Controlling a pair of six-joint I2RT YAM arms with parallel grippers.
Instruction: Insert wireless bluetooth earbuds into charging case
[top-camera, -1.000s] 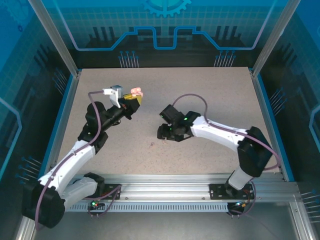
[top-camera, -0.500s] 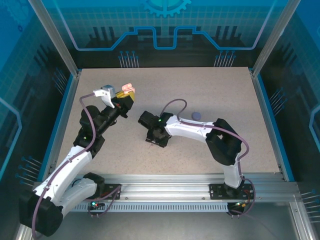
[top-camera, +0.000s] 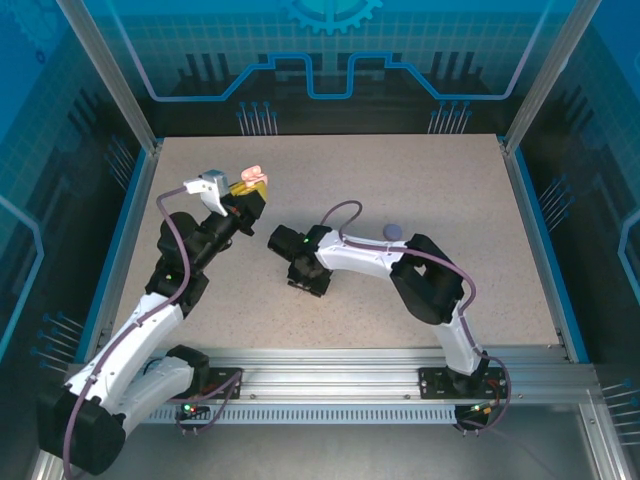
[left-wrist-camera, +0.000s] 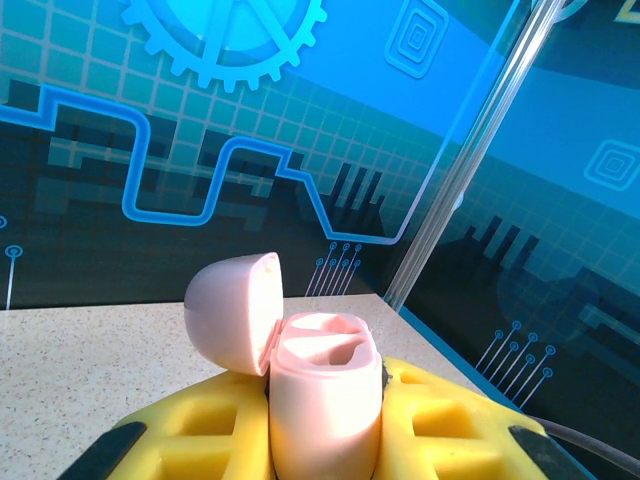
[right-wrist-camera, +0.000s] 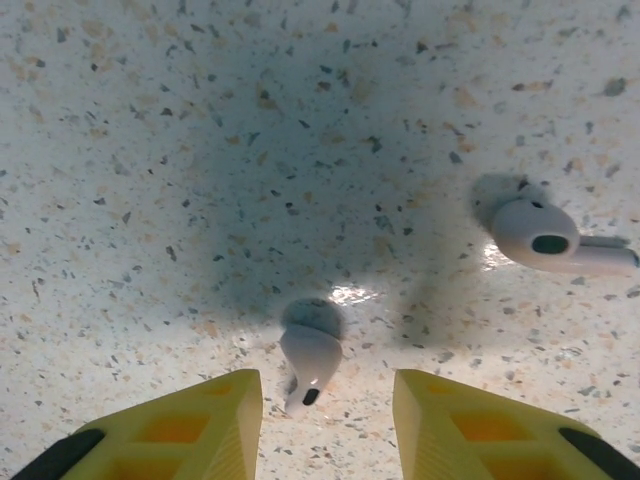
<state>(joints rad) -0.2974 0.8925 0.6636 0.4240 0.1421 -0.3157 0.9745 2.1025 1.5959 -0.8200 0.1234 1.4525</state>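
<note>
My left gripper (top-camera: 250, 190) is shut on a pale pink charging case (left-wrist-camera: 325, 400), held upright above the table with its lid (left-wrist-camera: 235, 310) flipped open to the left and both sockets bare. The same case (top-camera: 256, 177) shows pink at the left fingertips in the top view. My right gripper (right-wrist-camera: 328, 420) hangs open and low over the table, its yellow fingers (right-wrist-camera: 200, 425) on either side of a pale earbud (right-wrist-camera: 310, 360) lying on the surface, apart from it. A second pale earbud (right-wrist-camera: 545, 238) lies up and to the right. The right gripper (top-camera: 305, 280) is at mid-table.
A small round lavender case (top-camera: 393, 231) lies on the speckled table (top-camera: 450, 180) behind the right arm. Blue rails and glass walls ring the table.
The right arm has shifted slightly left and dropped low over the earbuds. The left arm lifted the pink case slightly up and left, then held still.
</note>
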